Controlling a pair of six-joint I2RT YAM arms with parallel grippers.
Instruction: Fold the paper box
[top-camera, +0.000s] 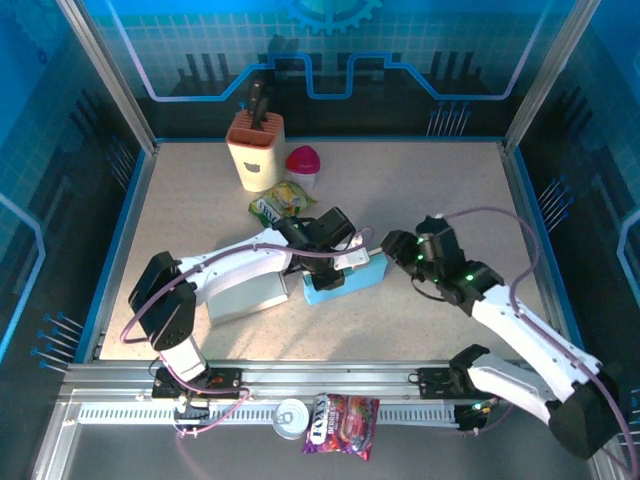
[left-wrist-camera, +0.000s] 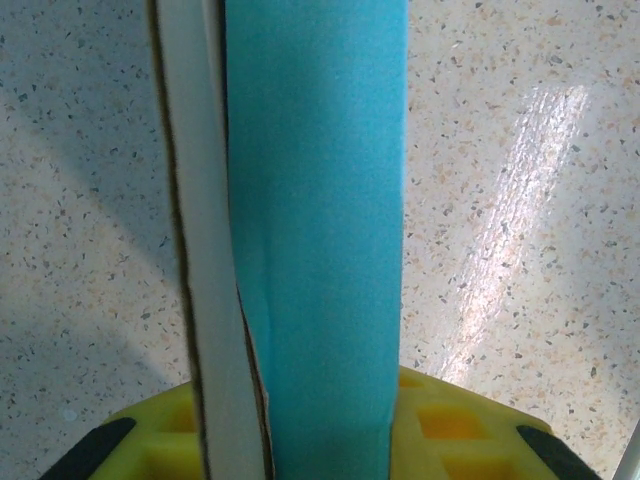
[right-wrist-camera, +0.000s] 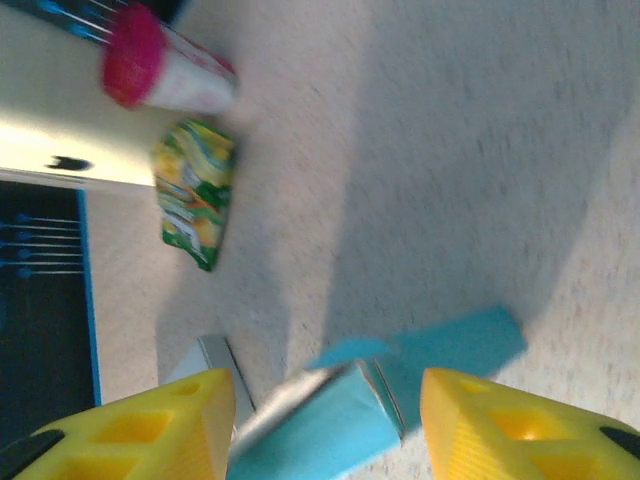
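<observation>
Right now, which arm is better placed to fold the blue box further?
Left. The left pincer grips a panel of the paper box; the right pincer hangs open at its end, holding nothing.

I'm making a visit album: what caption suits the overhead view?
Left arm and right arm meet at a light-blue paper box; knife block, pink-lidded cup and snack packet sit behind.

Enclosed robotics lab cell: speckled tabletop (top-camera: 430, 200) boxed in by aluminium frame posts (top-camera: 108, 75) and blue printed wall panels (top-camera: 420, 40) bearing gear and circuit graphics. Bolted to a slotted metal rail (top-camera: 330, 378) along the near edge: left arm (top-camera: 235, 268) and right arm (top-camera: 520, 325), both cabled. Household goods set about: knife block (top-camera: 256, 150) at far left, snack packet (top-camera: 342, 423) and tin (top-camera: 291, 418) near.
</observation>
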